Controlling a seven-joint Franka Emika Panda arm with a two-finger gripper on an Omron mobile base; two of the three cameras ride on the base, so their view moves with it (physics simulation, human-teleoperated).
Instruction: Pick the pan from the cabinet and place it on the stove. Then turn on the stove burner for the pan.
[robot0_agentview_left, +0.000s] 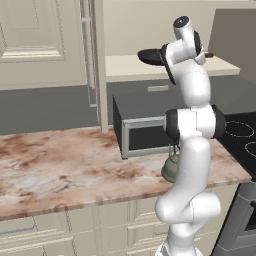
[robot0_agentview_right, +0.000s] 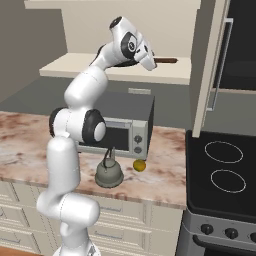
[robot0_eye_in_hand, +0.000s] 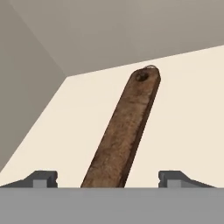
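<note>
Hand view puts my pincer low in the frame, its two small dark finger tips standing wide apart with the straight brownish wooden handle of the pan running up between them, touching neither. The handle slants from the bottom centre toward the upper right and ends in a small hanging hole. It lies over the beige shelf of the cabinet, with the grey inner walls meeting in the upper left of the frame.

From the left base view, the shallow round black frying pan sits on that shelf at upper centre, partly behind my white arm (the bowl peeks out to the left of my wrist). The tall cream wall cabinet with its panelled door fills the upper left. Below the shelf the grey box-shaped microwave with a dark window stands on the mottled reddish marble tabletop.

From the right base view, the brown handle sticks out to the right of my hand at upper centre. The flat glossy black glass stove with thin white rings lies at lower right. A squat grey kettle with a wire handle stands in front of the microwave, with a small yellow round fruit just beside it.
</note>
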